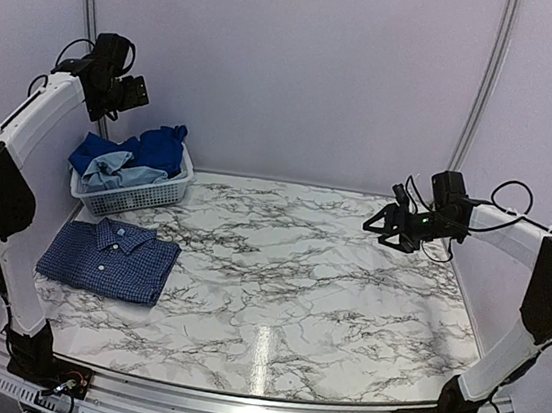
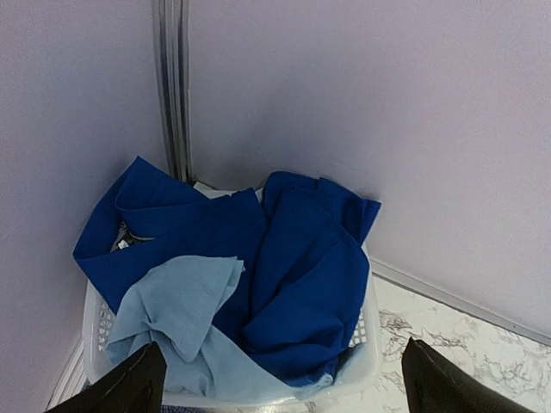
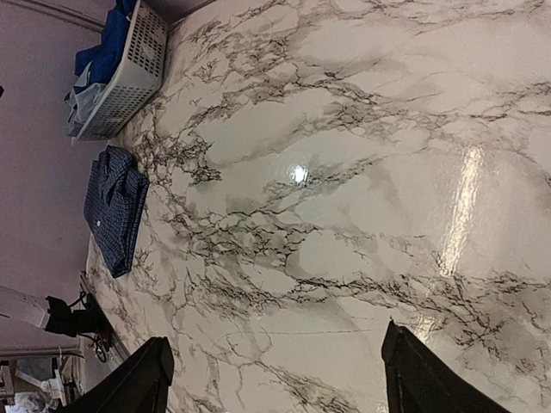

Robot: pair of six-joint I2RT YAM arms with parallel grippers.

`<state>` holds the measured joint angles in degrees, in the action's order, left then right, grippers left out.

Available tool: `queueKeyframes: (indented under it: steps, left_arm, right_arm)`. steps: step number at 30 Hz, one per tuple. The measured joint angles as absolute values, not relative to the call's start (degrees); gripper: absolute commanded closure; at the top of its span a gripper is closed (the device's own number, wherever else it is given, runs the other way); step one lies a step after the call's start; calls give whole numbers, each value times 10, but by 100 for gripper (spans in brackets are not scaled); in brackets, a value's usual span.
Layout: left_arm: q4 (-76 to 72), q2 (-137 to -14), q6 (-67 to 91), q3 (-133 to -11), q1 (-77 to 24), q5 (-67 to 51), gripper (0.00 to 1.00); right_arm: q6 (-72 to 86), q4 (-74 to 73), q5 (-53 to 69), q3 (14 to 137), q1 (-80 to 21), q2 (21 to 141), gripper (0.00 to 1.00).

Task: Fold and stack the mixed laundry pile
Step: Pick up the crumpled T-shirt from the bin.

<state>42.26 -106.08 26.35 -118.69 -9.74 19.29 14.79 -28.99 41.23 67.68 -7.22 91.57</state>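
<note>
The mixed laundry pile (image 1: 136,157) fills the white slatted basket (image 1: 146,196) at the table's back left: royal blue clothes (image 2: 293,275) with a pale blue garment (image 2: 176,314) crumpled at the front. A navy checked shirt (image 1: 108,259) lies folded flat on the marble, in front of the basket; the right wrist view shows this shirt (image 3: 114,209) too. My left gripper (image 1: 129,93) hangs high above the basket, open and empty (image 2: 280,383). Over the right side of the table my right gripper (image 1: 387,223) hovers open, holding nothing (image 3: 275,379).
Lilac walls close the back and both sides of the marble table (image 1: 306,291). A metal rail (image 2: 172,86) runs up the corner behind the basket. The basket (image 3: 129,73) sits tight against the left wall.
</note>
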Motion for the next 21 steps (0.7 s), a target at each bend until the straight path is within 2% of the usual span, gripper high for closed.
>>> queueKeyframes:
  steps: [6,13,16,21]
  left_arm:
    - [423,-1200,221,-1276,-55,147,1]
    - [423,-1338,185,-1330,-50,100,1]
    - [423,-1339,184,-1303,-50,96,1]
    - [422,-1270,186,-1194,-51,124,1]
  right_arm:
    - [153,-295,397,677,-72,907,20]
    - [171,-299,382,677,-72,906,20]
    - [178,-302,375,677,-72,905,20]
    - [185,-303,369,677,-72,905,20]
